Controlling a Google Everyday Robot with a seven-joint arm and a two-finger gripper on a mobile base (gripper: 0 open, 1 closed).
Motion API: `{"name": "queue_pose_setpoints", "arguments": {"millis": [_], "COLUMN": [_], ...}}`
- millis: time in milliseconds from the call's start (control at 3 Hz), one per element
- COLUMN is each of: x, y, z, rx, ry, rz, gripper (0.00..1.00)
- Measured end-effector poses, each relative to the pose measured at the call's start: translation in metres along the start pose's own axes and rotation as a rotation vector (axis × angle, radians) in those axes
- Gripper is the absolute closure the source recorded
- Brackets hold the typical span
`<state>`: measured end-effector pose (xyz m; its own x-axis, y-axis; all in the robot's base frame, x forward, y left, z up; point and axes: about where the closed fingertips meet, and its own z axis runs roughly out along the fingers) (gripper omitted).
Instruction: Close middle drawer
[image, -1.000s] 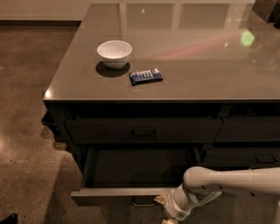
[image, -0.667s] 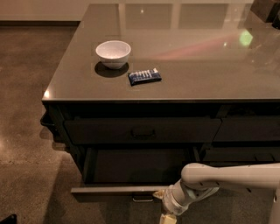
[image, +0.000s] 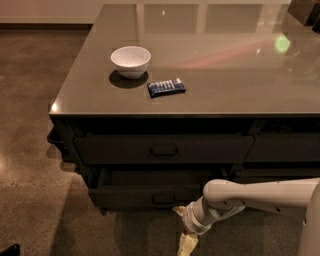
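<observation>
The middle drawer (image: 135, 196) now seems further in, gripper (image: 183, 227) close by its front

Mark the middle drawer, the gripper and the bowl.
Middle drawer (image: 125, 196): camera view, front panel left of its handle.
Gripper (image: 184, 229): camera view, its middle, below and right of that handle.
Bowl (image: 131, 55): camera view, white inside.

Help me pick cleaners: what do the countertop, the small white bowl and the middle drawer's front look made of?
Grey-brown countertop: polished stone or laminate, glossy; it mirrors lights. Round white bowl: likely glazed ceramic, smooth with a soft sheen. Dark middle drawer, partly open: matte painted wood or metal, unclear which. The end effector hangs low in front of it, right of its handle.
</observation>
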<state>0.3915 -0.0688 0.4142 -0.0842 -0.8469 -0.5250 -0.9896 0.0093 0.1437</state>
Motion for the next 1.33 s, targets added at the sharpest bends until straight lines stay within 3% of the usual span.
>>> {"name": "queue_pose_setpoints", "arguments": {"millis": [333, 667, 1333], "x": [0.002, 0.003, 0.017], "y": [-0.01, -0.055, -0.115], "z": [-0.001, -0.007, -0.018], "rx": [0.023, 0.086, 0.164], "ry": [0.006, 0.04, 0.084], "rz": [-0.008, -0.06, -0.085], "gripper": [0.0, 0.0, 0.0]}}
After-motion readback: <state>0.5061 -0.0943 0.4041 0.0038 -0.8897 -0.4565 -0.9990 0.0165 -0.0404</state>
